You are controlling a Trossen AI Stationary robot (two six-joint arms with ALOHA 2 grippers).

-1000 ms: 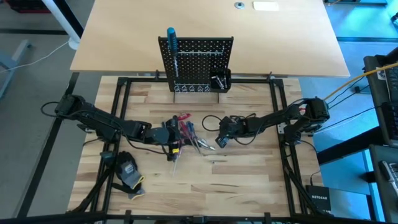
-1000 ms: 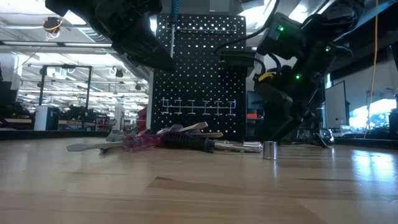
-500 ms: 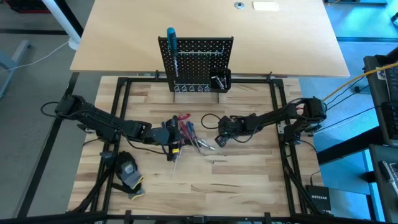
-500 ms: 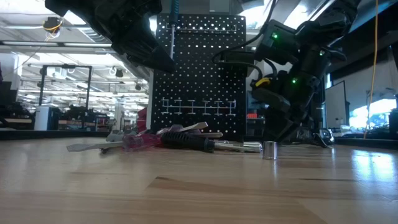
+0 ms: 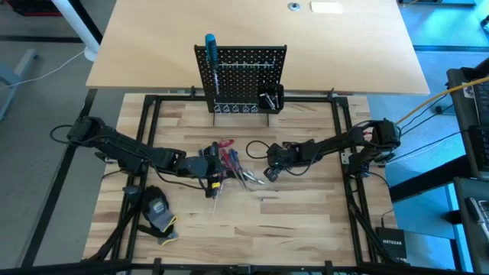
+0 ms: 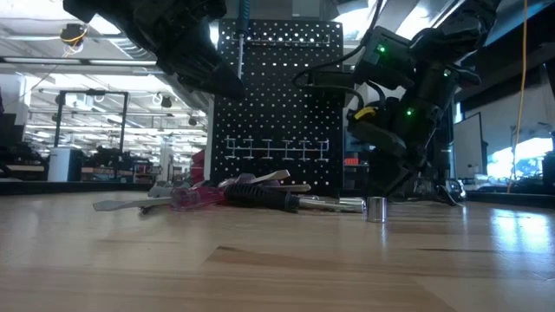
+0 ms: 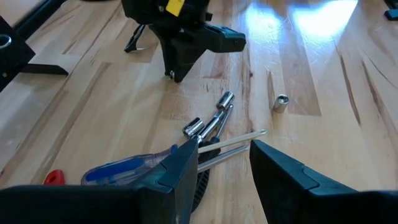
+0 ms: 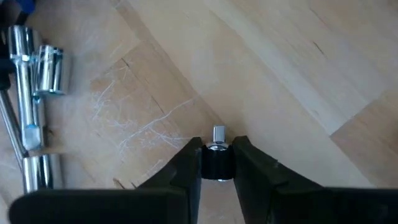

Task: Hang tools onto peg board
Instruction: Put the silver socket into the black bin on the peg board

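The right gripper [image 8: 217, 163] pinches what looks like a small black bit [image 8: 218, 160]; lift straight up, then carry it to the peg board [image 5: 243, 76]. The left gripper [image 7: 224, 163] hovers open over the tool pile [image 5: 233, 164].

A black-and-yellow glove [image 5: 158, 213] lies on the butcher-block worktop [image 5: 298, 221] near its front left corner. A black metal frame [image 5: 345, 137] runs round the worktop's edges. Behind it stands a plain tan table [image 5: 344, 53] with a small white card [image 5: 326, 7] and a round fitting [image 5: 294, 7] near its far edge (both well apart from everything else). A black Netgear box [image 5: 395, 246] sits on the worktop's front right corner.
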